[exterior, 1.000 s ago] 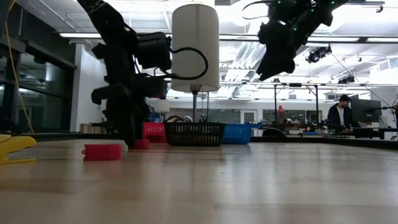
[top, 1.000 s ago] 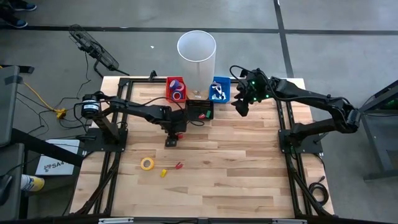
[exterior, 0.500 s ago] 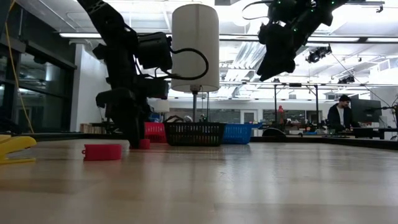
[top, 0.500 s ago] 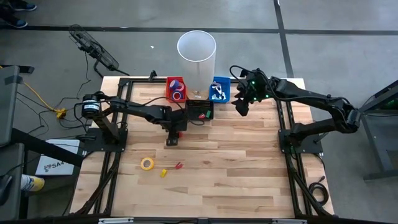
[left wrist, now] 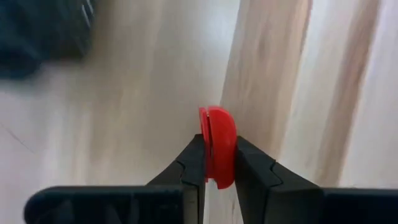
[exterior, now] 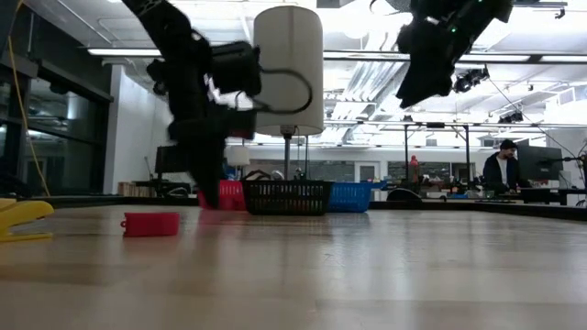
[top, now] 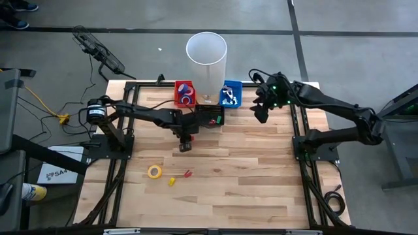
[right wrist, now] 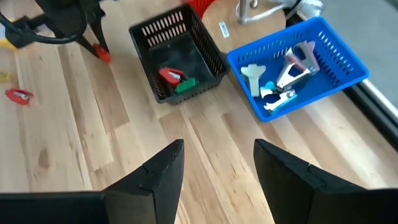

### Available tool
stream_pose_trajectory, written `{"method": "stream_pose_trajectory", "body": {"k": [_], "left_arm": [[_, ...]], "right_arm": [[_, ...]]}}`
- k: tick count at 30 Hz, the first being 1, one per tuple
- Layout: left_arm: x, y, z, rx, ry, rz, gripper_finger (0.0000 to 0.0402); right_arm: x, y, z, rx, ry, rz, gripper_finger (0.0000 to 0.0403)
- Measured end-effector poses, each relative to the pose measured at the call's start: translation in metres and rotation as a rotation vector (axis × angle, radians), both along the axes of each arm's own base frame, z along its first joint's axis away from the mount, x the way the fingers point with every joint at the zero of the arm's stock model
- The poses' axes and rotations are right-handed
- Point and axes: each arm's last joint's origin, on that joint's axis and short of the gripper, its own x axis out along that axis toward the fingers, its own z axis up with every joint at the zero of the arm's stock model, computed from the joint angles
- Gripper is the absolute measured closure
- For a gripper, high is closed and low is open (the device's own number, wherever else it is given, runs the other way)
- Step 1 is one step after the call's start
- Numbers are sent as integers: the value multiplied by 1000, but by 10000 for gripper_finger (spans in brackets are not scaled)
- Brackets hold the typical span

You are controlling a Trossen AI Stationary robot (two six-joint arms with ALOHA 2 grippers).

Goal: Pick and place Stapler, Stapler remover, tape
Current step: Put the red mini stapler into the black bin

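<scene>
Since earlier, left claw closed on a small red piece; right claw hangs open above the desk.

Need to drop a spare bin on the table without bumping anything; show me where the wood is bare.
Bare wood fills the near half of the table, right of the yellow tape roll and the small yellow and red bits beside it. It is crowded along the far edge: red basket, black basket, blue basket, both arms.
</scene>
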Motion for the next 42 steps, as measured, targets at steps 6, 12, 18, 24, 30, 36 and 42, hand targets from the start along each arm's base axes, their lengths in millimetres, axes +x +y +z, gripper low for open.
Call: {"method": "stream_pose_trajectory", "body": {"k": [6,12,18,24,30,36,42], "left_arm": [[25,7,37,71,-128,50,352],[40,15,65,258,-218,137,352],[43,19,57,410,-189,130,352],[51,22,33,486,-97,67,352],[57,25,19,536,-66,86,352],[58,25,15,529,-63,77,352],[58,25,15,537,-56,52,312]], "right_arm": [[-12,5,13,-57,-41,-51,218],[-18,7,19,-101,-48,-87,219],[-18,8,19,-103,-47,-85,218],[-19,8,18,-102,-42,-83,221],[-19,8,18,-102,-40,-82,221],[-19,8,18,-103,-38,-82,222],[-19,8,18,-107,-34,-77,222]]}}
